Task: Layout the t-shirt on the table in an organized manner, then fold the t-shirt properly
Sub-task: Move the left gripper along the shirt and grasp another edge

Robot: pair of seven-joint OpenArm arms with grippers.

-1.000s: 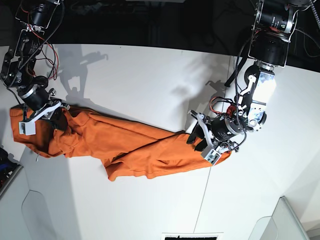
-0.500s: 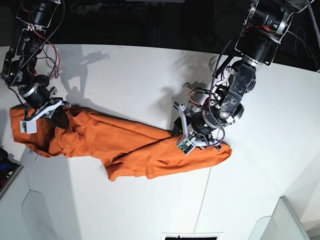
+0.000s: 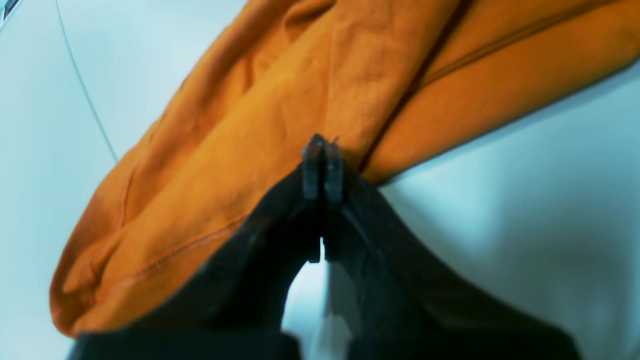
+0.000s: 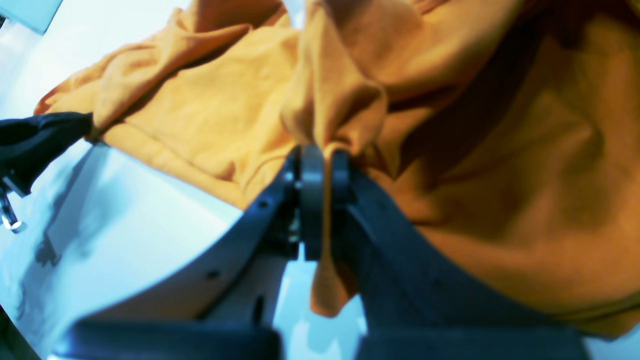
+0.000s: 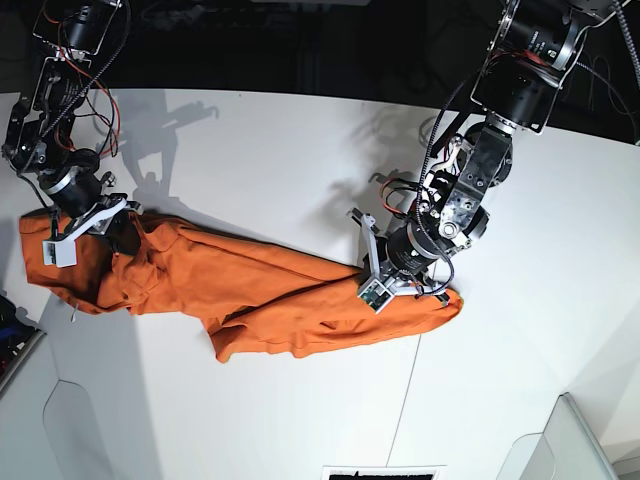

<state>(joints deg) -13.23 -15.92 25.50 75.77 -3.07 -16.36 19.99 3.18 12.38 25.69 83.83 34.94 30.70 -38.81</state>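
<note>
Left wrist view shows the left gripper (image 3: pixel 322 167) with its 2 black fingers pressed together at the edge of a fold of the t-shirt (image 3: pixel 310 95). Whether any cloth is actually caught between them I cannot tell, since the tips meet right where the fabric begins. From the right wrist camera, the right gripper (image 4: pixel 317 172) is pinching a bunched ridge of the orange fabric, and a strip of it hangs down between the fingers.

Stepping back to the base view, the t-shirt (image 5: pixel 250 290) lies as a long, twisted band across the table (image 5: pixel 280 150), running from the right gripper (image 5: pixel 108 225) at one end to the left gripper (image 5: pixel 385 278) near the other. It is not spread flat yet, so the laying-out step looks unfinished.

That shirt looks light, soft and limp. It should drape and crease wherever it is lifted, slide easily on the smooth white top, and give no resistance. I judge the best places to hold are hems, shoulder seams or sleeve edges, where stitching gives the fingers something firmer than a single loose layer.
</note>
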